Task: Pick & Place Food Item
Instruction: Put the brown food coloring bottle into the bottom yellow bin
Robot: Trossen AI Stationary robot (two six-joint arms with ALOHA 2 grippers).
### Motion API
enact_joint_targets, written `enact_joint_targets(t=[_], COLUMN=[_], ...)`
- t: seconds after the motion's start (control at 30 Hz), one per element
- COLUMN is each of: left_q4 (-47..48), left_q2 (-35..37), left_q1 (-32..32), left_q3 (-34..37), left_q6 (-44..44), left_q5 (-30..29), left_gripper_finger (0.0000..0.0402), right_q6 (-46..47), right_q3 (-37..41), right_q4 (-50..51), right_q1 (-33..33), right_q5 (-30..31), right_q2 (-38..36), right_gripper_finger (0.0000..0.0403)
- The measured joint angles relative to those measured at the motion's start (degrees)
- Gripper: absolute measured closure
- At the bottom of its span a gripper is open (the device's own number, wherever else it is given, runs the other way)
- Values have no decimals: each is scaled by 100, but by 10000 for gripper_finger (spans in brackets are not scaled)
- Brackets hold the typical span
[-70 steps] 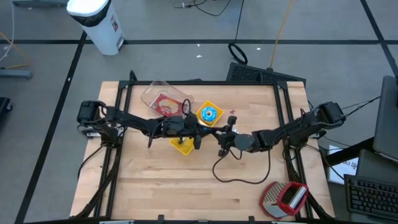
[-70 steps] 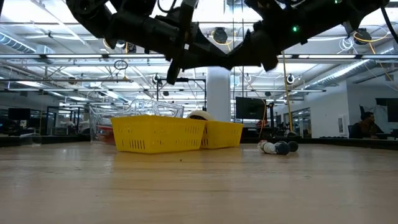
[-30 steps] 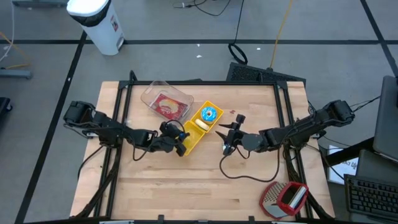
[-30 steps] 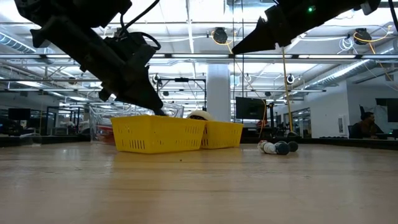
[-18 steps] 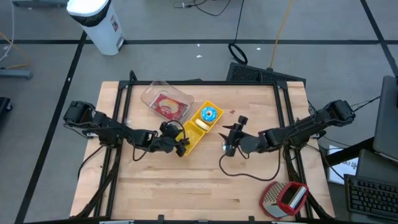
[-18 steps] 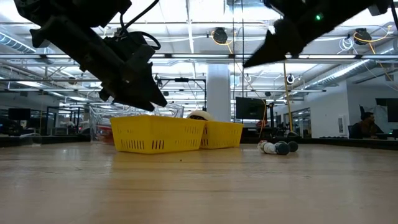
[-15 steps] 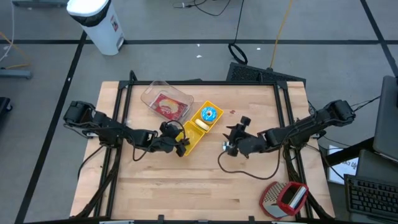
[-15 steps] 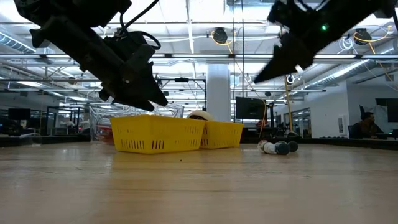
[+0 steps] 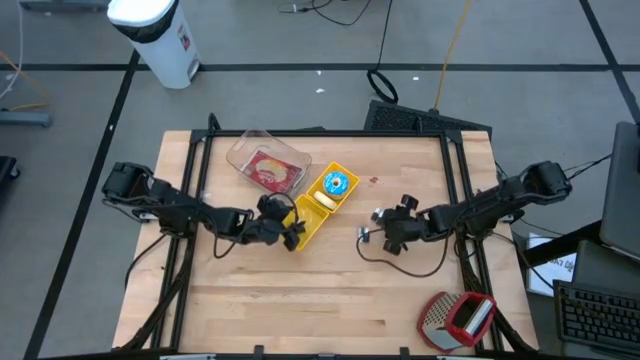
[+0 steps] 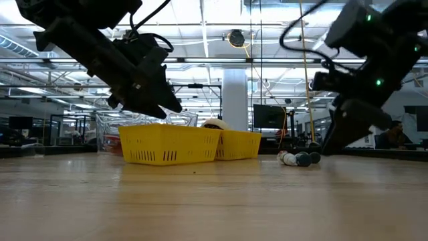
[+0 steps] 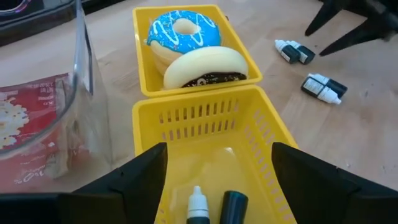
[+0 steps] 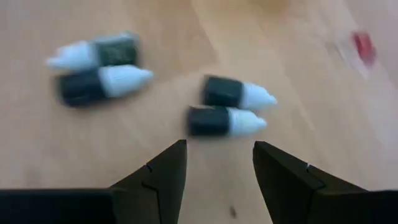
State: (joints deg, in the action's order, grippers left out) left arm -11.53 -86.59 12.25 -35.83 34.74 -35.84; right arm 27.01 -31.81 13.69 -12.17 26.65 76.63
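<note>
Two yellow baskets stand side by side. The far basket [image 11: 236,46] holds a blue-iced doughnut [image 11: 180,28] and a cream one with dark filling [image 11: 205,65]. The near basket [image 11: 267,134] holds two small bottles [image 11: 211,205]. My left gripper [image 11: 219,149] hangs open just over the near basket [image 9: 313,224], touching nothing. Several small dark bottles with white caps [image 12: 230,106] lie on the wood to the baskets' right [image 10: 297,158]. My right gripper [image 12: 219,146] is open, tipped down just above them [image 9: 380,228], with nothing between its fingers.
A clear plastic tub with a red packet [image 9: 265,165] stands at the far left of the baskets. A small red bit [image 9: 375,181] lies on the wood. A black cable [image 9: 400,265] loops under the right arm. A red and grey tool [image 9: 455,318] sits at the near right corner.
My left gripper has opened over the near basket and moved sideways and down. My right gripper has come down from high above the table toward the loose bottles, tipping its fingers downward and drawing back a little toward the table's right edge.
</note>
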Motion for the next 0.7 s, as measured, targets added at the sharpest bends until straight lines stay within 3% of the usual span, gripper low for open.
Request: enact_joint_targets(t=[0.4, 0.7], left_q4=[-81, -79], left_q2=[-2, -2], left_q1=[-212, -212], left_q3=[-2, -2], left_q6=[4, 30], left_q5=[145, 290], left_gripper_finger=[116, 125], right_q6=[-13, -445], right_q3=[882, 1018], right_q4=[-1867, -2050], right_q1=[584, 580], right_q5=[-864, -411], right_q2=[-18, -17], right_gripper_finger=[167, 155])
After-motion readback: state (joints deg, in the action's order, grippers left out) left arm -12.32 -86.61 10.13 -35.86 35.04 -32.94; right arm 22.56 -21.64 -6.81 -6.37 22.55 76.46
